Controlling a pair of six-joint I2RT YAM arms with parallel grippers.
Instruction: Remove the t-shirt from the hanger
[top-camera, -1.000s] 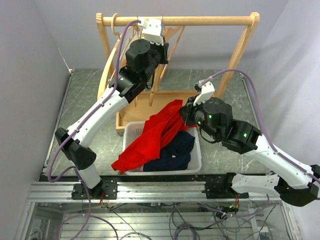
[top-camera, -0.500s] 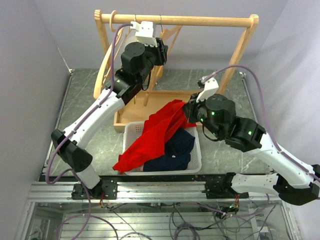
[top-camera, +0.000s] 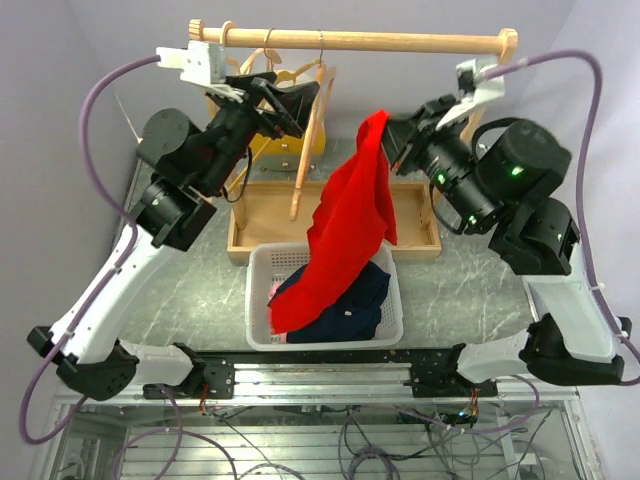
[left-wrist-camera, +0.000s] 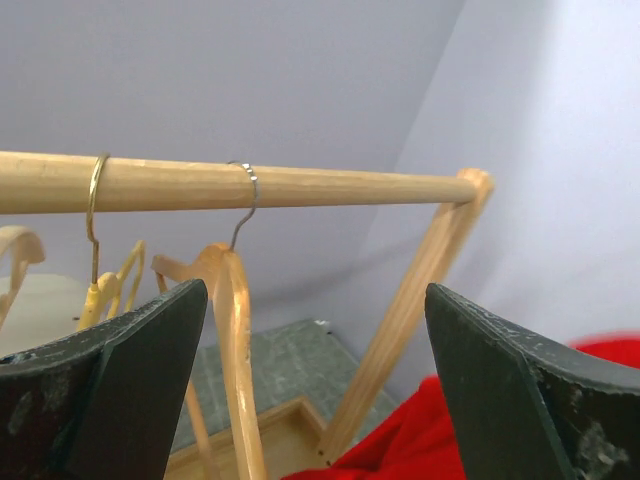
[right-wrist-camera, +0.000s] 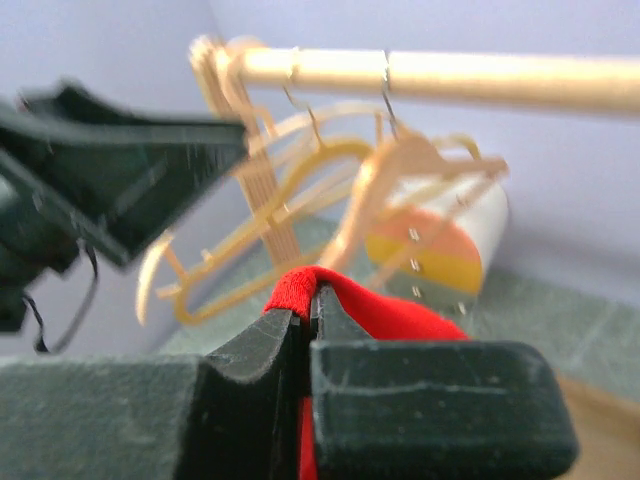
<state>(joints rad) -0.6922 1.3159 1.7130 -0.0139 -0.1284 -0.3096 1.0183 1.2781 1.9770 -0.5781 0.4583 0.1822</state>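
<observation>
The red t-shirt (top-camera: 350, 215) dangles free in the air, its lower end reaching the white basket (top-camera: 258, 270). My right gripper (top-camera: 386, 136) is shut on the shirt's top fold (right-wrist-camera: 320, 285), high up near the rack's right post. A bare wooden hanger (top-camera: 312, 130) hangs from the rail (top-camera: 400, 42) by its metal hook. My left gripper (top-camera: 300, 105) stands open just left of that hanger, holding nothing. In the left wrist view the hanger (left-wrist-camera: 235, 330) sits between the wide fingers (left-wrist-camera: 150, 380), and a corner of the red t-shirt (left-wrist-camera: 450, 440) shows at the bottom.
More yellow-wood hangers (top-camera: 255, 70) crowd the rail's left end. A navy garment (top-camera: 350, 300) lies in the basket. The rack's wooden tray base (top-camera: 262, 225) sits behind the basket. A white, orange and yellow thing (right-wrist-camera: 440, 240) stands behind the hangers.
My left gripper opened and drew back left from the hanger. My right arm rose, lifting the red t-shirt from over the basket to hang at full length.
</observation>
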